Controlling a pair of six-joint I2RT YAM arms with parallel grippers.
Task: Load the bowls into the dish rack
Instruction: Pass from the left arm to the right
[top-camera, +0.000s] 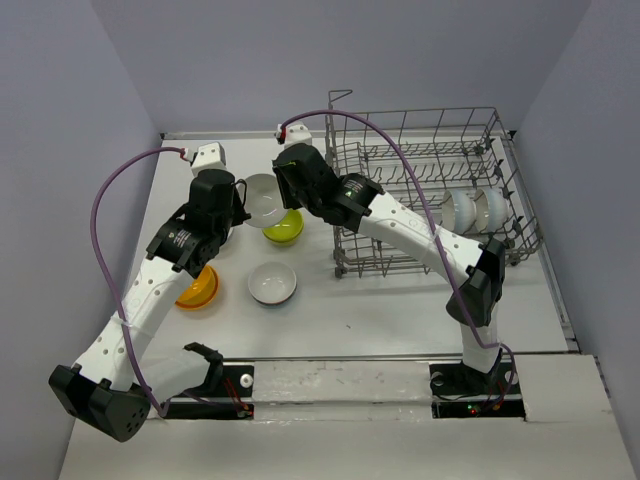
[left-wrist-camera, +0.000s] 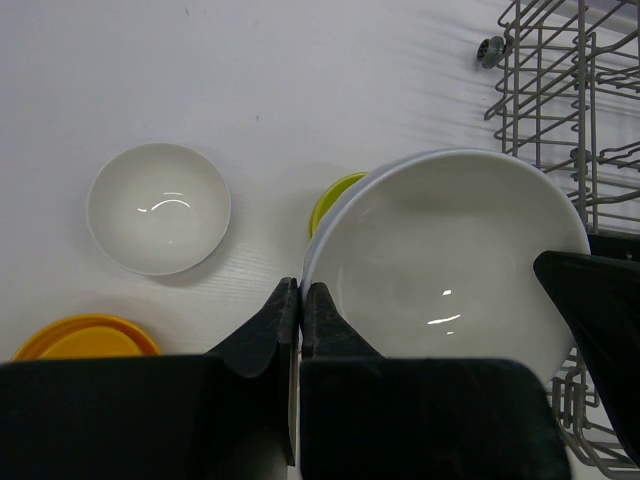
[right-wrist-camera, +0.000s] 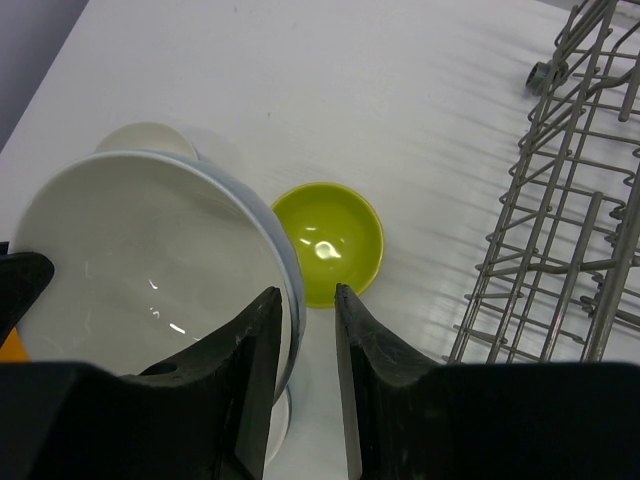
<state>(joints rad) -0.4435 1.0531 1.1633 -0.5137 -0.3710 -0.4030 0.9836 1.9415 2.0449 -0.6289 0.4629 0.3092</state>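
A glossy white bowl (left-wrist-camera: 450, 260), judged light, slippery and breakable, is held above the desk (top-camera: 400, 310) left of the dish rack (top-camera: 430, 180), its thin rim pinched in the near-shut left claw (left-wrist-camera: 302, 287) and straddled opposite by the part-open right claw (right-wrist-camera: 302, 293).

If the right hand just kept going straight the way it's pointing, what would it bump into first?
The right hand straddles the rim of the white bowl, so that rim likely comes first. Just beyond lies the lime green bowl on the table, though depth is unclear.
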